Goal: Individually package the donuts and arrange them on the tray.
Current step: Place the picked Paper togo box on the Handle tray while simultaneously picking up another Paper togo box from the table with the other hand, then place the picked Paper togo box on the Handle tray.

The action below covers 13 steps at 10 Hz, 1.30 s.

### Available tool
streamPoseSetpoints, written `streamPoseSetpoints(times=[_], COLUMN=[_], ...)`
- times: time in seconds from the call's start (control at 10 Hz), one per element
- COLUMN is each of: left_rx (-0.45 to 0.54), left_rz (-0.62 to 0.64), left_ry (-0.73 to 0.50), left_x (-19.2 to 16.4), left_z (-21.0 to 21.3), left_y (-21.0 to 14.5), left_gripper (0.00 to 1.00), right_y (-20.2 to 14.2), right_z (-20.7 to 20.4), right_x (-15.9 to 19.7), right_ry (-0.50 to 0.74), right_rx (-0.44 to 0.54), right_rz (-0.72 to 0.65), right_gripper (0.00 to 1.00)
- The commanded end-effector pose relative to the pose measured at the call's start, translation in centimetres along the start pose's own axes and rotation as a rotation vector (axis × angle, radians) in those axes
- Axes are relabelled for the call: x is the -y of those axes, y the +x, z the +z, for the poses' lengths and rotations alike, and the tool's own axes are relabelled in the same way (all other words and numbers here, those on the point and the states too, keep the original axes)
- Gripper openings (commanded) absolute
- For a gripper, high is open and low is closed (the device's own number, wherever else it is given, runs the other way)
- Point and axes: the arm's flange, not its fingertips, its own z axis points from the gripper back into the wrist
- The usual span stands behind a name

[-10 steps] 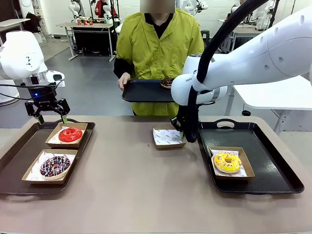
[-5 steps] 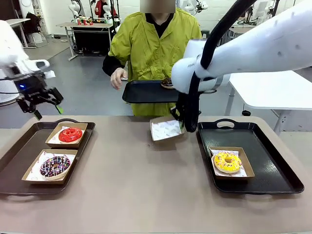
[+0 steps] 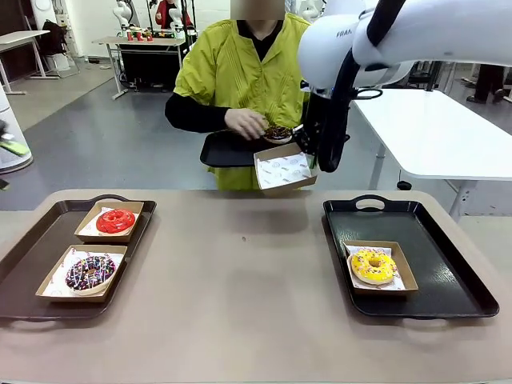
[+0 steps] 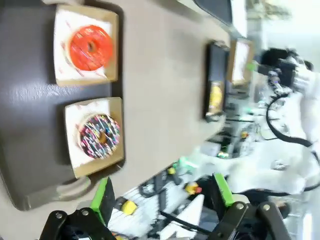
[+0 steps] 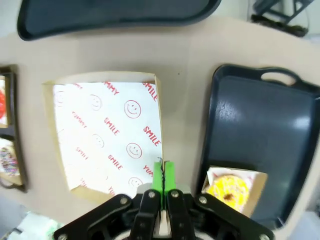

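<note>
Setting: tan surface (image 3: pixel 240 304) with a dark tray at each side, a person in a yellow-green jacket (image 3: pixel 244 76) at the far edge, other work tables behind.
Left tray (image 3: pixel 28 268): dark brown, carried two cardboard boats lined with white paper.
Red donut (image 3: pixel 116 221): glossy plain red icing, sat in the farther boat on the left tray.
Purple donut (image 3: pixel 90 272): dark icing dotted with multicolour sprinkles, sat in the nearer boat on the left tray, just beside the red one.
Right tray (image 3: pixel 448 264): black, with one lined boat at its left edge.
Yellow donut (image 3: pixel 373 266): yellow icing with small sprinkles, lay in that boat on the right tray.
Chocolate donut (image 3: pixel 278 133): dark with sprinkles, lay on a black tray (image 3: pixel 224 150) that the person held up beyond the surface; the person's hand (image 3: pixel 246 122) was at it.
Empty boat (image 3: pixel 284 169): cardboard, lined with white paper printed with red smiley faces and the word SMILE, held tilted in the air near the person's tray.
Right claw (image 5: pixel 163 175): green pads pressed together, pinching the right rim of the empty boat.
Left claw (image 4: pixel 162 192): fingers spread wide with nothing between them, high above the left tray in its own wrist view.
</note>
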Motion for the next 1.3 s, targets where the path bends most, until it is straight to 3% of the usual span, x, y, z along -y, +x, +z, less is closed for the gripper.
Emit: streamPoseSetpoints(times=[0.0,0.4,0.6,0.7,1.2], left_rx=[0.067,0.156,0.143,0.143,0.143], left_rz=[0.025,0.104,0.121,0.121,0.121], left_ry=[-0.168,-0.324,-0.279,-0.279,-0.279], left_x=[-2.9,-8.0,-7.8,-7.8,-7.8], left_z=[2.4,4.8,5.3,5.3,5.3], left_y=[-2.0,-5.0,-5.4,-5.4,-5.4], left_gripper=[1.00,1.00,1.00,1.00,1.00], right_y=[1.3,3.1,3.3,2.5,2.5], right_z=[-0.2,-0.6,-1.1,-1.2,-1.2], right_x=[-0.5,-0.5,-0.3,-0.1,-0.1], right_ry=[0.012,0.003,-0.011,-0.008,-0.008], right_rx=[-0.043,-0.079,-0.079,-0.066,-0.066], right_rz=[-0.034,-0.127,-0.169,-0.099,-0.099], right_gripper=[0.00,0.00,0.00,0.00,0.00])
